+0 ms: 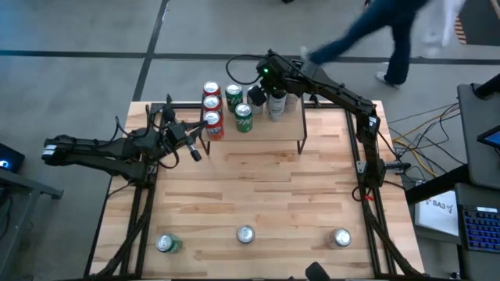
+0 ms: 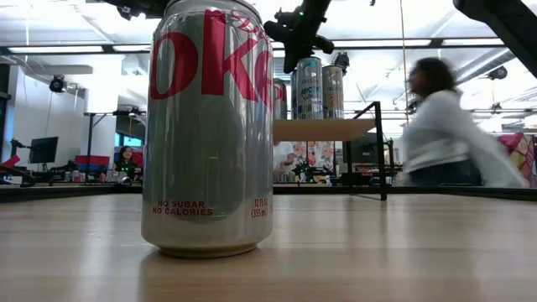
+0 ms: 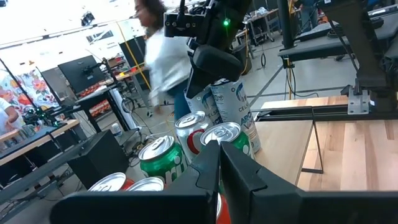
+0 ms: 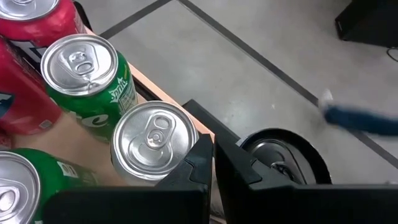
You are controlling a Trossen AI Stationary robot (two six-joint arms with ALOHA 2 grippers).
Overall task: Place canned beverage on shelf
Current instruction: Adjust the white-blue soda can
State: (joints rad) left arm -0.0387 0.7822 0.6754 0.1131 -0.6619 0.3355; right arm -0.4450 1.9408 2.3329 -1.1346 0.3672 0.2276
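Right claw [image 1: 266, 92] is parked over the shelf [image 1: 266, 134] by the cans, fingers closed together with nothing held.

Walking person [image 2: 453, 126] blurred, silver can [image 2: 208, 126] cut off at top, shelf legs [image 2: 382, 151] partly hidden behind it

Overhead and table-level views share shelf [image 1: 258, 131] (wrists closer)
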